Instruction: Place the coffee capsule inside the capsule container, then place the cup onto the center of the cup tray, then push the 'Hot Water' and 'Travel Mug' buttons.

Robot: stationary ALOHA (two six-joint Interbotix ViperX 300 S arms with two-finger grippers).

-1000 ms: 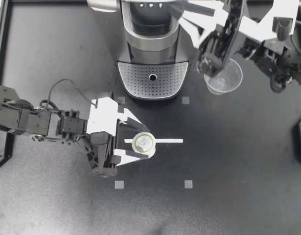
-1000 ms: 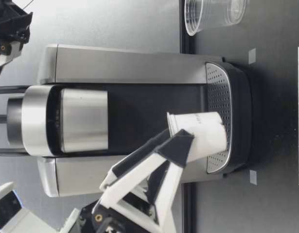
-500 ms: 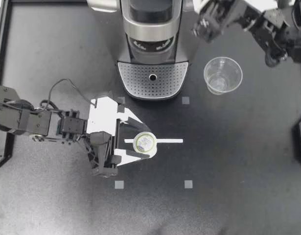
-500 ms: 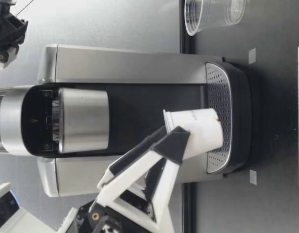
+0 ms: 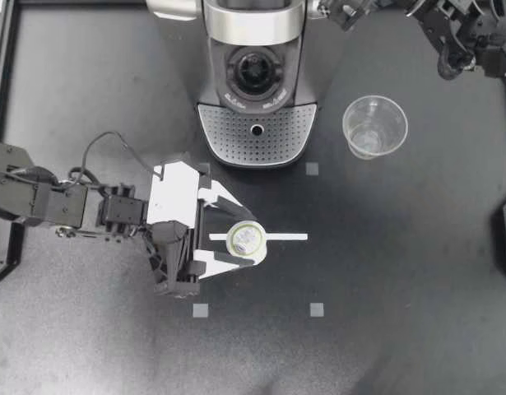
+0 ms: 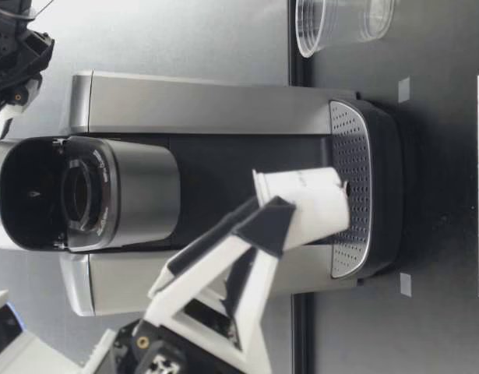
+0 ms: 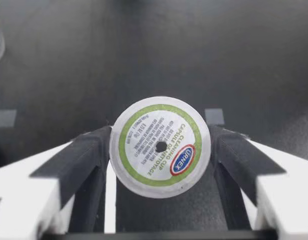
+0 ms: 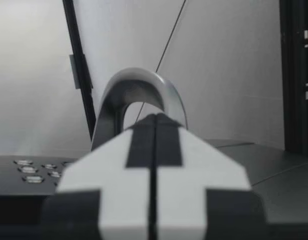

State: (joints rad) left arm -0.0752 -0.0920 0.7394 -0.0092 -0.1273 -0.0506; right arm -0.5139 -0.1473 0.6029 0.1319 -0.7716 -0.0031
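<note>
My left gripper [image 5: 235, 239] is shut on the coffee capsule [image 5: 247, 239], a white pod with a green-ringed lid [image 7: 160, 146], held upright in front of the coffee machine [image 5: 254, 49]. In the low view the capsule [image 6: 305, 206] hangs before the perforated cup tray [image 6: 350, 187]. The machine's lid stands raised, baring the round capsule container [image 5: 254, 72]. The clear plastic cup [image 5: 374, 126] stands on the table right of the tray [image 5: 257, 136]. My right gripper [image 5: 345, 11] is shut and empty at the machine's back right, with its tips [image 8: 155, 120] against the silver lid handle [image 8: 138, 92].
A white tape line [image 5: 287, 237] and small grey squares [image 5: 317, 309] mark the dark table. Button rows [image 8: 33, 170] sit on the machine's top. Black frame rails [image 5: 7, 74] edge the table.
The machine's lid has swung up, exposing the capsule container. My right arm has drawn back toward the far edge. My left gripper has lifted the capsule slightly.
</note>
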